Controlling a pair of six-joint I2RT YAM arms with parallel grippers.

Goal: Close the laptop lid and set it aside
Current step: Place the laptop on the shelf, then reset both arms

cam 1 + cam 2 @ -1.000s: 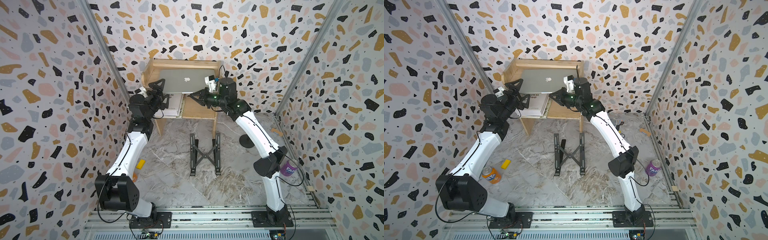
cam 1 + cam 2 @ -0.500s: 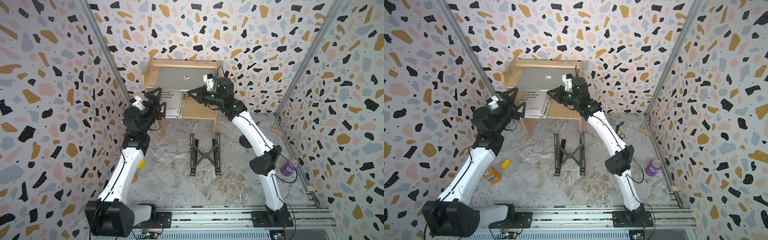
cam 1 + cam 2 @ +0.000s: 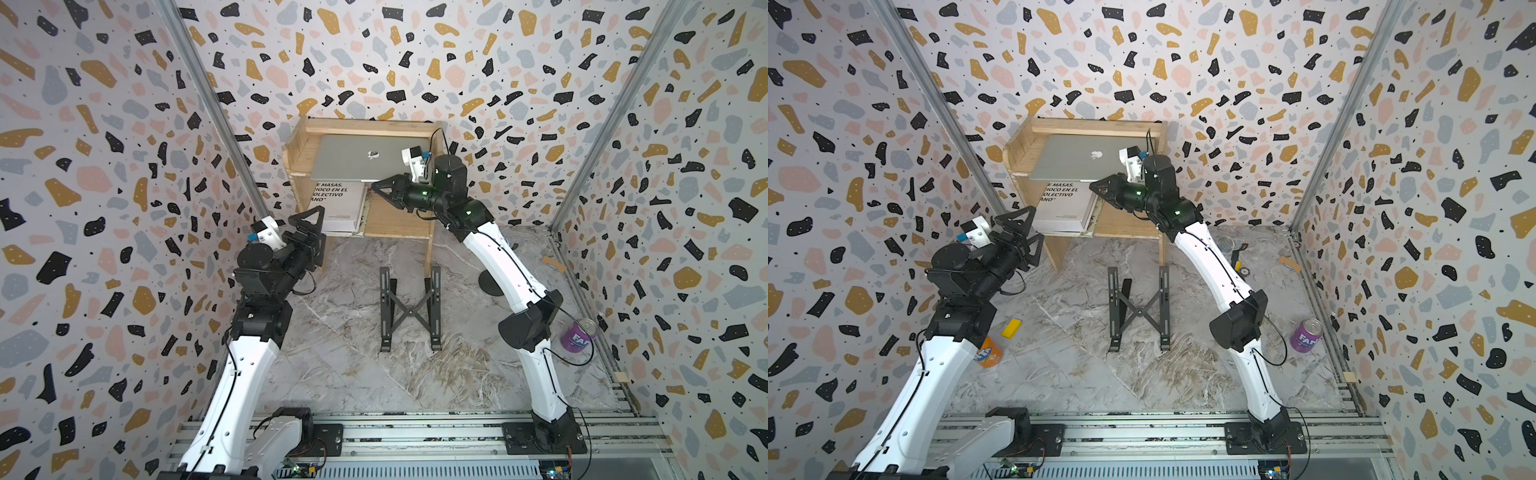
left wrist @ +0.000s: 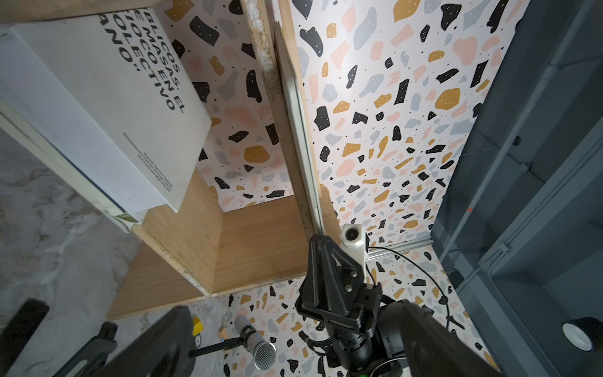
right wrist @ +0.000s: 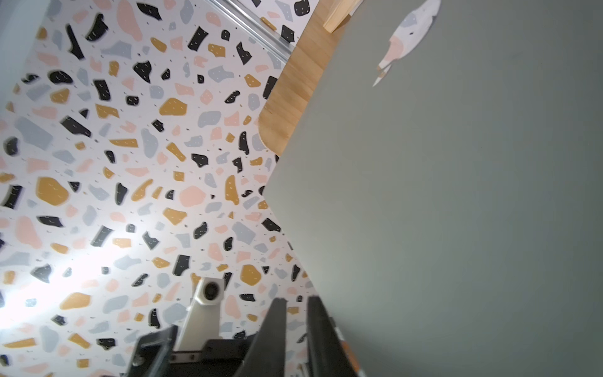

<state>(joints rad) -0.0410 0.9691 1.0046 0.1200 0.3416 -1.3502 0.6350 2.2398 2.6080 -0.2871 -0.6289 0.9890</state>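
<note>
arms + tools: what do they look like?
Left arm and right arm: white shells, black joints, thin black cables. Left tool and right tool: black, triangular cut-out fingers. White wrist cameras; green lights on right arm.

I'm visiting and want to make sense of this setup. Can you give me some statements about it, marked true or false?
1. The laptop is closed. True.
2. The laptop rests on the black folding stand. False: it lies on top of the wooden shelf; the stand is down on the floor.
3. A white book lies on the shelf level under the laptop. True.
4. The left pincer grips the book. False: it is open, apart from the shelf, holding nothing.
5. The right pincer is down by the floor. False: it is up by the laptop's front edge.
</note>
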